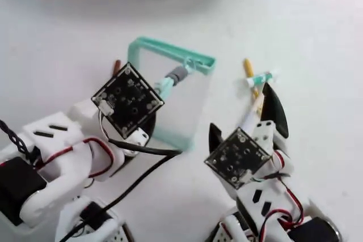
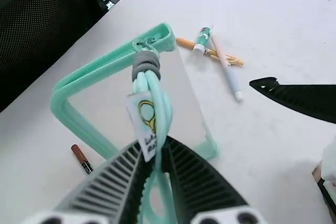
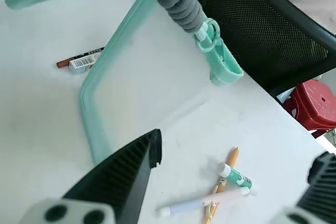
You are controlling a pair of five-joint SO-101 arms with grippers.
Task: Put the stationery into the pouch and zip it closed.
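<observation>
A clear pouch (image 1: 176, 97) with mint-green trim lies mid-table. My left gripper (image 1: 160, 90) is shut on the mint cord (image 2: 152, 93) tied to its zip pull; the cord runs between the ribbed pads (image 2: 186, 169). Right of the pouch lie an orange pencil (image 1: 248, 69), a small teal-and-white tube (image 1: 262, 78) and a pale pen (image 1: 252, 109), crossing each other. My right gripper (image 1: 241, 109) stands open over the pale pen, one finger on each side. In the right wrist view these pens (image 3: 226, 187) lie between the open fingers (image 3: 126, 174). The pouch (image 3: 131, 72) lies farther off.
A short brown stick (image 1: 117, 66) lies on the table just left of the pouch, seen as well in the left wrist view (image 2: 82, 159). Black cables (image 1: 142, 151) trail from the left arm across the front of the table. Chairs and a red stool (image 3: 315, 103) stand beyond the far edge.
</observation>
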